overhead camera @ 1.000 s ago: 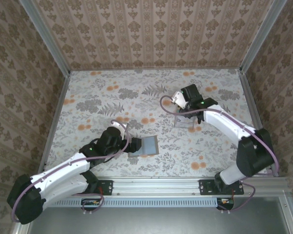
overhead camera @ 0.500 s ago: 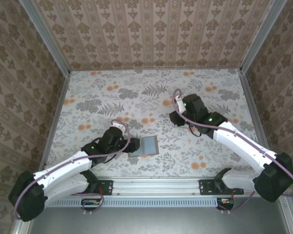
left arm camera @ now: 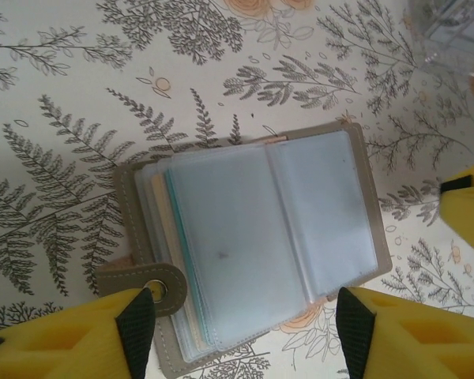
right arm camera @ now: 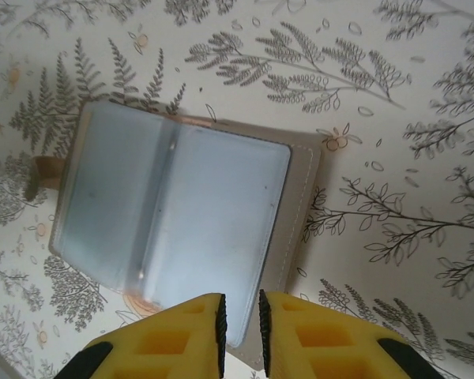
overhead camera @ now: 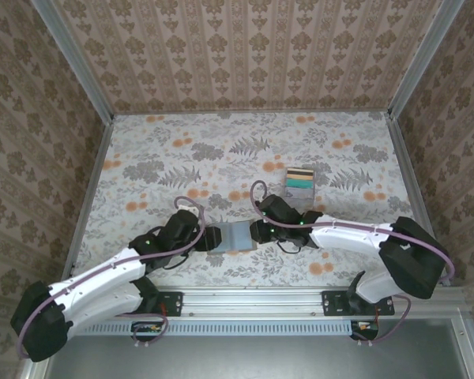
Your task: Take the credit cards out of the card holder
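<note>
The card holder (overhead camera: 238, 235) lies open on the table, taupe outside with bluish frosted sleeves facing up. The left wrist view has the card holder (left arm camera: 253, 237) with its snap tab at the lower left. The credit cards are stacked in a clear plastic box. My left gripper (overhead camera: 215, 237) is at the holder's left edge. There my left gripper (left arm camera: 243, 332) stands open, its fingers either side of the holder's near edge. My right gripper (overhead camera: 257, 230) is at the holder's right edge. Over the card holder (right arm camera: 182, 213), my right gripper (right arm camera: 241, 324) has its jaws nearly together above a sleeve's corner.
A clear plastic box (overhead camera: 302, 180) with stacked coloured cards stands behind the holder to the right; a corner of the box (left arm camera: 450, 31) shows in the left wrist view. Patterned walls and metal rails enclose the flowered table (overhead camera: 158, 158).
My right arm swung from the clear box down and left to the holder's right edge, its jaws narrowing. My left gripper's jaws also narrowed around the holder.
</note>
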You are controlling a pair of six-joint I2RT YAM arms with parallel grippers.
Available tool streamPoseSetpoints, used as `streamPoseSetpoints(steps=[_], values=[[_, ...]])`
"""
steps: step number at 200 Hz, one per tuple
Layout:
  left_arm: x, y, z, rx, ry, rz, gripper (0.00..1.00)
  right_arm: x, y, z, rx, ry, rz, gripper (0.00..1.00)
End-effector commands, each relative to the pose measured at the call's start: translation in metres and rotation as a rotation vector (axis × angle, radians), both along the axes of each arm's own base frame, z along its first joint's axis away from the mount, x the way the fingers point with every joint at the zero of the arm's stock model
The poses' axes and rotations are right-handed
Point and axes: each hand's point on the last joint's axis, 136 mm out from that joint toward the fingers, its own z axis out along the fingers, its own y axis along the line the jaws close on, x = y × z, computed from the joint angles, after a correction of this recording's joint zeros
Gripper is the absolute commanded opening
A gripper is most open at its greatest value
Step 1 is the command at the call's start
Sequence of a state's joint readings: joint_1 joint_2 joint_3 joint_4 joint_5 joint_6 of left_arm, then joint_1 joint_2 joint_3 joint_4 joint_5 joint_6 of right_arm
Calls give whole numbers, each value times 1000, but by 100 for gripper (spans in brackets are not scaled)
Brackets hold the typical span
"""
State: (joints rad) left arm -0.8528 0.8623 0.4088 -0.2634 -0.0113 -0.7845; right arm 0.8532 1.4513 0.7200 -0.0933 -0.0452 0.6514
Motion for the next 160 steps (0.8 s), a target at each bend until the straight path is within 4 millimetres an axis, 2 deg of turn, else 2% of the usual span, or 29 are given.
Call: streamPoseSetpoints(steps=[1,28,45,76,115,160], values=[[-4,0,-6,8,29,12,62,5,2,-9,9,5,-65,22],[-3,-7,-7,14,34,-7,61,2,1,-26,-31,47,-71,21],[-3,-13,-7,14,40,-27,61,1,0,-33,-56,63,-79,14],[-3,-21,-13,30,56,-52,54,0,-8,-46,-108,82,-90,13],[-2,-27,-18,24,63,-63,47,-1,-12,-48,-126,82,-101,10],[3,-29,-25,65,73,-60,46,-1,-10,-50,-119,85,-102,8]])
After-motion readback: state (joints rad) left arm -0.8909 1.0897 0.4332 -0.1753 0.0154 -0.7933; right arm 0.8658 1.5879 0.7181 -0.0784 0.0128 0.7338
